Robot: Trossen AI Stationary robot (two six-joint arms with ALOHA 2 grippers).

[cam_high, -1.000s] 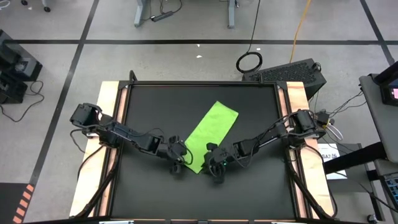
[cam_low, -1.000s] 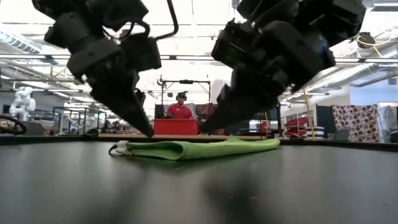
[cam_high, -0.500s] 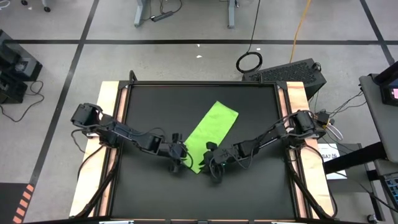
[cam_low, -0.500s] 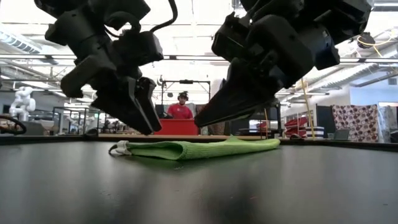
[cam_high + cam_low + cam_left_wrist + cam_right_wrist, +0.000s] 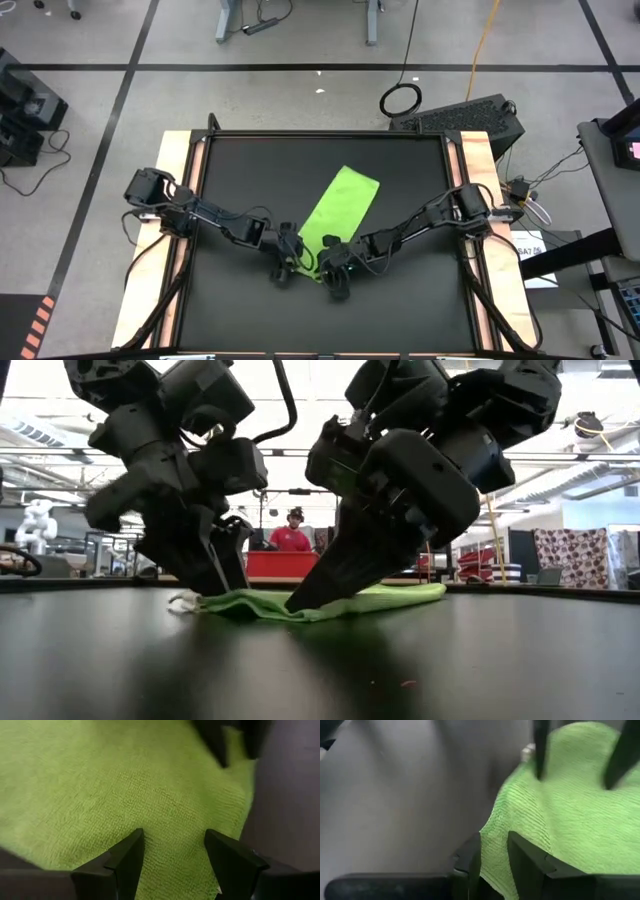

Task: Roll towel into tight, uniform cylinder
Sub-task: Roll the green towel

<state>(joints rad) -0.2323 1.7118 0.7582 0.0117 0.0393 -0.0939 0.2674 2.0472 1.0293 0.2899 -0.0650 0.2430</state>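
The flat black matte table (image 5: 230, 190) carries the small lime-green terry-cloth towel (image 5: 338, 208), folded into a long strip that lies diagonally near the table's middle. Half a second ago both grippers hung just above the strip's near end; now they have dropped onto it, and the low view shows that end bunched and lifted slightly where it lay flat before. By that reading, the strip's near end is being taken hold of and no cylinder exists yet.

The left gripper (image 5: 172, 852) presses its two dark, wedge-shaped fingers onto the cloth, spread moderately apart with looped pile showing between them; it clasps nothing yet. The right gripper (image 5: 494, 851) sits at the strip's edge with its fingers drawn nearly together, pinching a raised fold of towel between them.

The fabric looks soft, ribbed and limp, likely to slump unless tension is kept. A tiny white tag (image 5: 183, 600) sticks out at the near corner, beside the left gripper.
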